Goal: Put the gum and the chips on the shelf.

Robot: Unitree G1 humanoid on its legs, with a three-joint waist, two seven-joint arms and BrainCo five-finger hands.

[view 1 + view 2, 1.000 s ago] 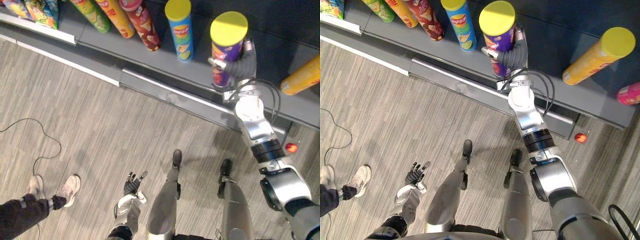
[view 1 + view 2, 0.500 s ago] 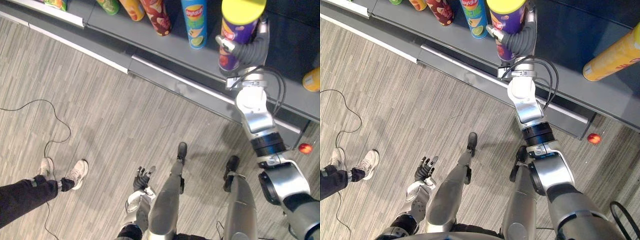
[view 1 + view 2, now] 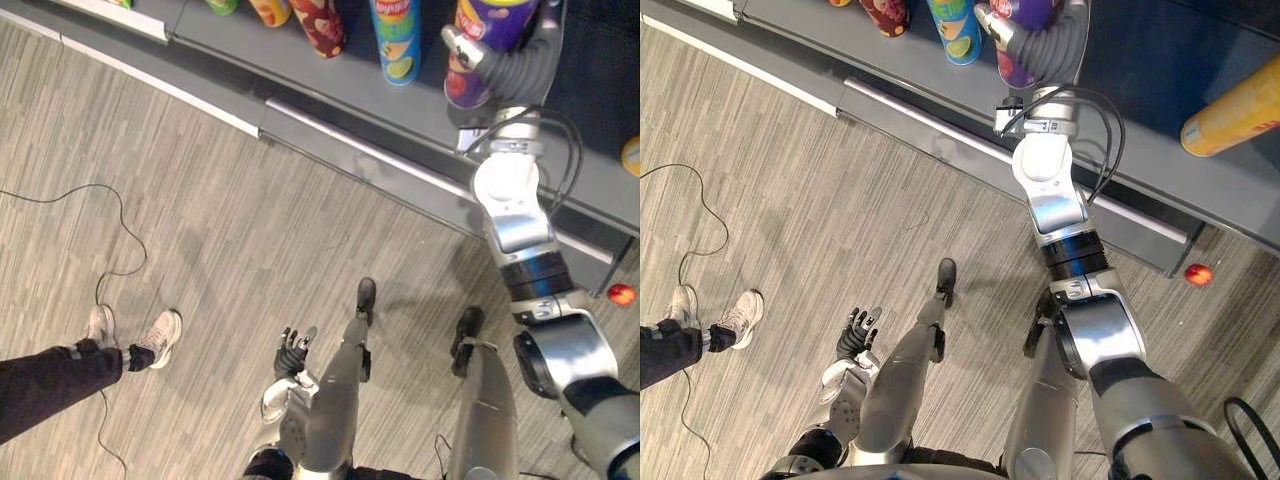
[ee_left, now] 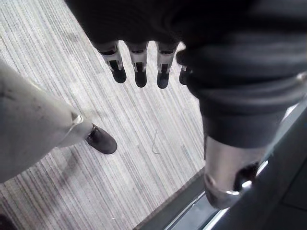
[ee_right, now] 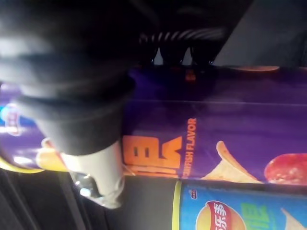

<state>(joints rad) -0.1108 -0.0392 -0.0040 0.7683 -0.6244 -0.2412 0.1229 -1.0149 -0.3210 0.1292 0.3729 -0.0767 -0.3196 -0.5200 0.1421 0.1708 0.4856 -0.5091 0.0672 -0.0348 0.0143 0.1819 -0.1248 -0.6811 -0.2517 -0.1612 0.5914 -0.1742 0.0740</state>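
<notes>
left eye view: right hand (image 3: pixel 510 70) curled round the purple chips can (image 3: pixel 463 85), which stands on the grey shelf (image 3: pixel 340 88) just beside a blue can (image 3: pixel 398 45); left hand (image 3: pixel 291 355) low over the floor (image 3: pixel 250 220); right wrist view: thumb and fingers clasp the purple chips can; left wrist view: left fingers (image 4: pixel 139 72) straight, holding nothing

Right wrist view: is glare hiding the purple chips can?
Right wrist view: purple chips can evenly lit, no glare; one small glint on the thumb of the right hand curled round it. Left eye view: pale sheen along the shelf rail.
</notes>
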